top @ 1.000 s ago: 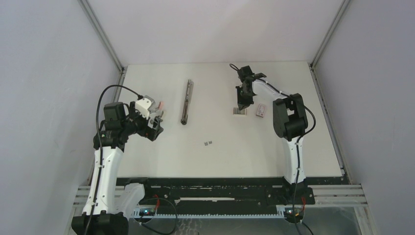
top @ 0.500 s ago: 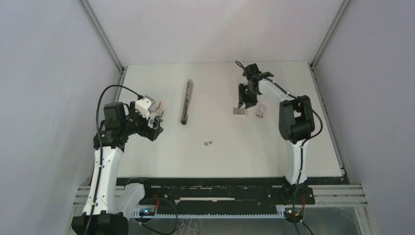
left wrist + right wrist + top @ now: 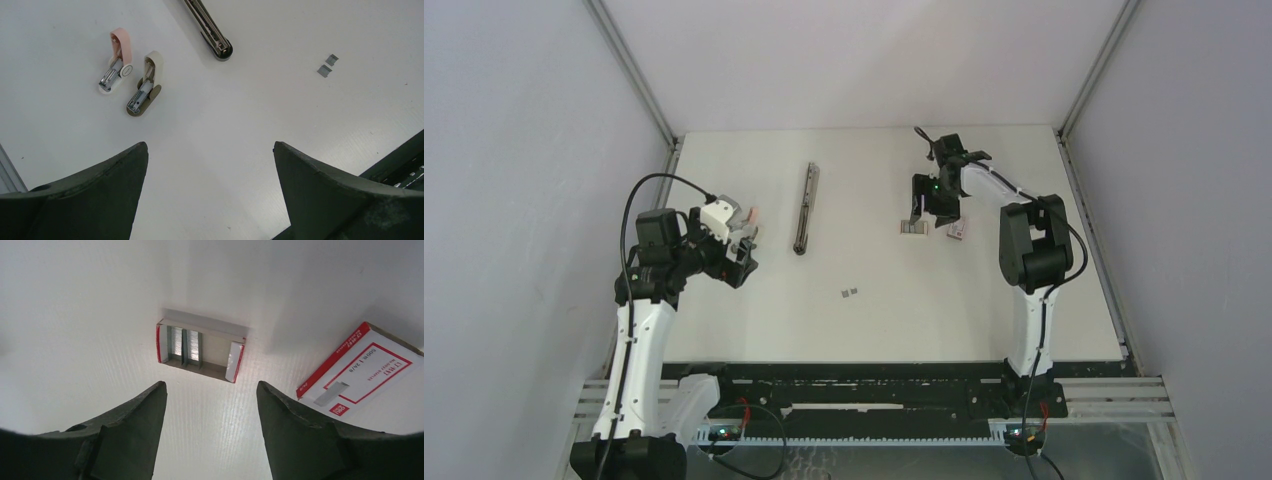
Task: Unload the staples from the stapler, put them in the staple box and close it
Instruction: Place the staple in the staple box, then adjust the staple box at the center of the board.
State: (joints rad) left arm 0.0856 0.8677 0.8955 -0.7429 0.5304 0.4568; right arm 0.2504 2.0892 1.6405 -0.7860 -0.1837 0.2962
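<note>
The stapler [image 3: 805, 208] lies flat at the table's back left of centre, long, slim and dark; its silvery end [image 3: 216, 43] shows at the top of the left wrist view. Two tiny staples [image 3: 848, 292] rest on the table's middle, seen again as grey strips [image 3: 327, 65]. My left gripper [image 3: 742, 250] hovers left of the stapler, open [image 3: 210, 145] over bare table. My right gripper [image 3: 931, 212] stands open [image 3: 210, 384], empty, just right of an open staple box [image 3: 200, 347].
The open red-and-white box [image 3: 912, 228] holds rows of staples. A closed red-and-white box [image 3: 362, 370] lies to its right [image 3: 959, 231]. A pink clawed piece [image 3: 117, 62] and a beige one [image 3: 144, 85] lie beneath my left gripper.
My right gripper has gone from shut to open and has drawn up and to the right, off the open box. The left arm has stayed put.
</note>
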